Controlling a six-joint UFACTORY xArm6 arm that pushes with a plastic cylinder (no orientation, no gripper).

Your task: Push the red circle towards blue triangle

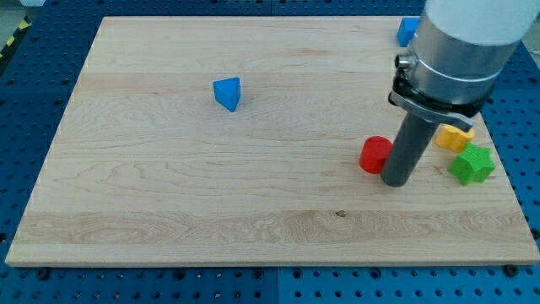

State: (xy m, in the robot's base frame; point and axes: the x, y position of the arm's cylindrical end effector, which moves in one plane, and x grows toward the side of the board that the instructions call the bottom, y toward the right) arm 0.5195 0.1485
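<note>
The tabletop's (169,228) bare lower stretch lies closest to the view, pale wood with nothing on it. Just above, toward the view's right, the rod's tip (395,181) rests on the board, touching or all but touching the right side of the red circle (375,155). There is no claw on this arm, only the dark rod, so nothing is clenched or held.

The blue triangle (228,93) sits well apart, up and to the view's left of the red circle. So the tip stands on the far side of the circle from the triangle, slightly low; a push toward the upper left looks well lined up, though the round block could slip off sideways.

Behind the rod, at the right edge, sit a yellow block (455,137) and a green star-like block (471,164); another blue block (408,31) peeks out at the top right.
</note>
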